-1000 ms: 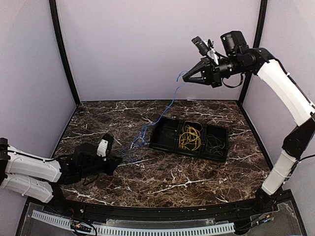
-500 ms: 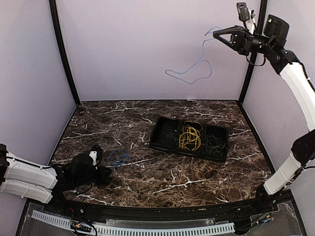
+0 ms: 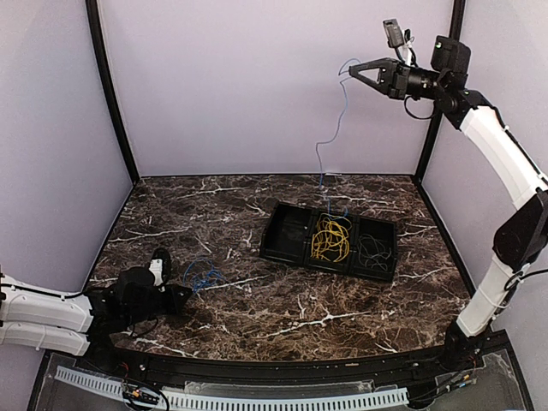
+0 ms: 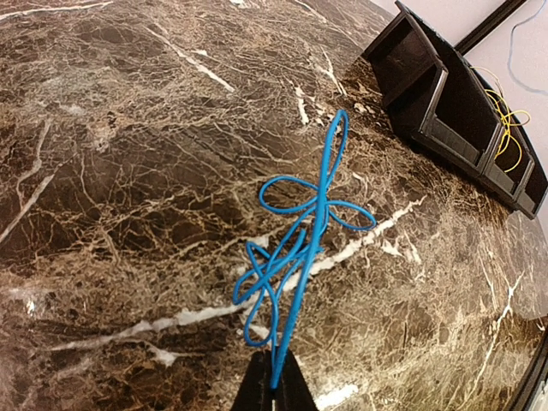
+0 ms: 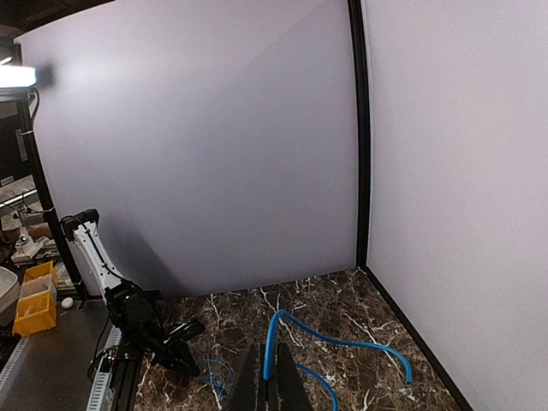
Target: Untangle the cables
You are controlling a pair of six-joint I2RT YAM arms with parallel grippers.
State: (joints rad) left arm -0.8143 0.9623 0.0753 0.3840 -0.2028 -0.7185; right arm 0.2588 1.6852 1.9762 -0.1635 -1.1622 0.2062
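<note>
My right gripper is raised high at the back right and shut on one blue cable. That cable hangs straight down, its lower end by the back rim of the black tray. In the right wrist view, it curls out of the gripper as a blue cable. My left gripper, low at the near left, is shut on a blue cable tangle. The tangle also shows in the left wrist view, rising from the gripper. Yellow cables fill the middle compartment and dark grey cables the right one.
The tray's left compartment holds nothing. The tray also shows in the left wrist view at the upper right. Lilac walls with black corner posts close in the marble table on three sides.
My right gripper moved up and to the right, then slightly back, with its blue cable, which now hangs straight down instead of swinging in the air. My left arm drew back a little toward the near left.
</note>
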